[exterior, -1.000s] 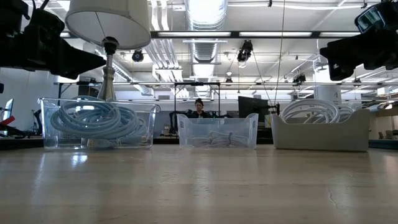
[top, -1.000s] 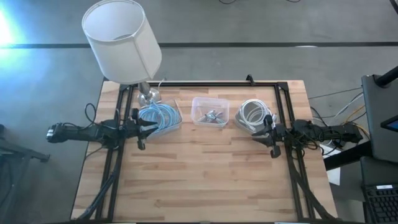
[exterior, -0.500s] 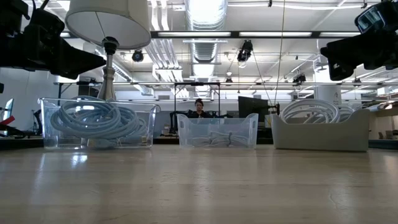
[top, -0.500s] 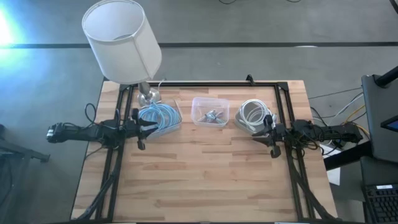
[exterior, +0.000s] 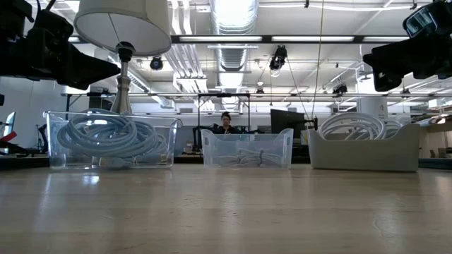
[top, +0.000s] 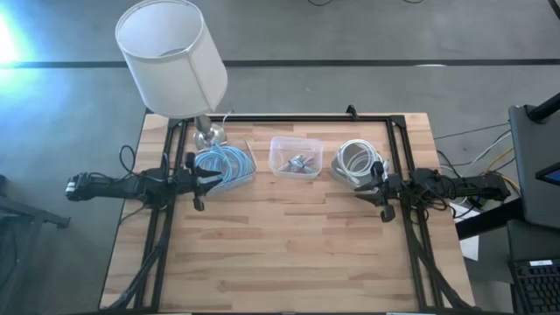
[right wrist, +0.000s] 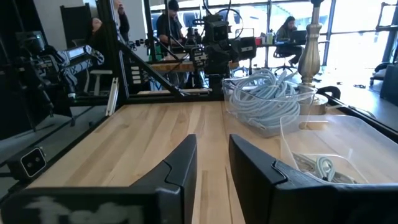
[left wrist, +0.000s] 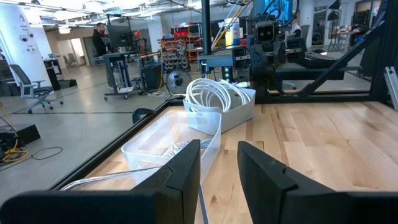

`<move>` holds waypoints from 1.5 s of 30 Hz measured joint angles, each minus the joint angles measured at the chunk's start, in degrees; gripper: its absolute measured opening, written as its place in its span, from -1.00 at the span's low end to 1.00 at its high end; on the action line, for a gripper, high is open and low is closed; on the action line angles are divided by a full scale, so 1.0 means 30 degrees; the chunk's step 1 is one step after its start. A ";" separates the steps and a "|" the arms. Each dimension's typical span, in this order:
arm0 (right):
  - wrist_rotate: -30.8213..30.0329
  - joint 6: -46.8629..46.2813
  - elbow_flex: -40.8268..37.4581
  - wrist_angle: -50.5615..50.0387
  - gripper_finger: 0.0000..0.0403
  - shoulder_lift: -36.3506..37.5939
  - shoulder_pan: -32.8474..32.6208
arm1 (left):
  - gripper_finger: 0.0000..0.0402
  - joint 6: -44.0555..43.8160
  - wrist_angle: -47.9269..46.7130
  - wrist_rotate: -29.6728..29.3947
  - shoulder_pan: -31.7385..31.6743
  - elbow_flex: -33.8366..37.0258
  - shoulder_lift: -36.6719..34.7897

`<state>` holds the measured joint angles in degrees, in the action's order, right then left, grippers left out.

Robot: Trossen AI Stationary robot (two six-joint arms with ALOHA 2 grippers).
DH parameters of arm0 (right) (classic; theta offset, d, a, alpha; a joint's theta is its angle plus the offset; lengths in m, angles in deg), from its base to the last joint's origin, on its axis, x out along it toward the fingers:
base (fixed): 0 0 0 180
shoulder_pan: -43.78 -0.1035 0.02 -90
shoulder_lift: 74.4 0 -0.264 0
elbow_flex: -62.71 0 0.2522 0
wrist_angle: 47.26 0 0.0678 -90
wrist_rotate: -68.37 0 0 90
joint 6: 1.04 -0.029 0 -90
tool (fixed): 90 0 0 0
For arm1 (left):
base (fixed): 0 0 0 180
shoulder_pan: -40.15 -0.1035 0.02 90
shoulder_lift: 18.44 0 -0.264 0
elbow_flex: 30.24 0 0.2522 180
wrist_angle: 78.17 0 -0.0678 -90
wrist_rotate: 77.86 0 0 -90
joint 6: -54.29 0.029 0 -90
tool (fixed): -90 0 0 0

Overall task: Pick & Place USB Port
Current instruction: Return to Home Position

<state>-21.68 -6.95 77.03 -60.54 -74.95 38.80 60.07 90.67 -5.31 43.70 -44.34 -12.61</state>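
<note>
The USB parts (top: 297,162) are small metallic pieces lying in the clear middle bin (top: 295,156) by the table's far edge; they also show in the right wrist view (right wrist: 318,165). My left gripper (top: 203,179) (left wrist: 219,155) hovers above the table at its left side, next to the bin of blue cable (top: 226,164). It is open by a narrow gap and holds nothing. My right gripper (top: 374,188) (right wrist: 212,146) hovers at the right side beside the bin of white cable (top: 353,161), also narrowly open and holding nothing.
A lamp with a white shade (top: 171,56) stands at the far left corner, its base (top: 208,133) behind the blue cable bin. The three bins stand in a row (exterior: 109,139) (exterior: 247,148) (exterior: 364,144). Bare wood (top: 289,245) spreads over the near half. Black frame rails (top: 407,245) run along both sides.
</note>
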 joint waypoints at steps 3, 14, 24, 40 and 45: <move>0.0006 0.0017 0.0000 0.0003 -0.56 0.0000 0.0005 | -0.45 0.0000 -0.0003 0.0002 0.0000 0.0000 0.0004; 0.0002 -0.0004 0.0000 0.0003 -0.66 0.0000 0.0001 | -0.45 0.0006 0.0000 0.0003 -0.0022 0.0000 0.0000; 0.0006 -0.0004 0.0000 0.0003 -0.60 0.0000 -0.0003 | -0.45 0.0000 -0.0002 0.0004 -0.0015 0.0000 -0.0002; 0.0006 0.0011 0.0000 0.0004 -0.57 0.0000 0.0005 | -0.45 0.0000 0.0104 0.0007 -0.0015 -0.0080 -0.0002; 0.0006 0.0011 0.0000 -0.0004 -0.63 0.0000 0.0004 | -0.45 0.0000 0.0109 0.0007 -0.0015 -0.0080 -0.0002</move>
<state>-21.66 -6.91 77.03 -60.55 -74.95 38.81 60.07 91.00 -5.29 43.66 -44.58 -12.61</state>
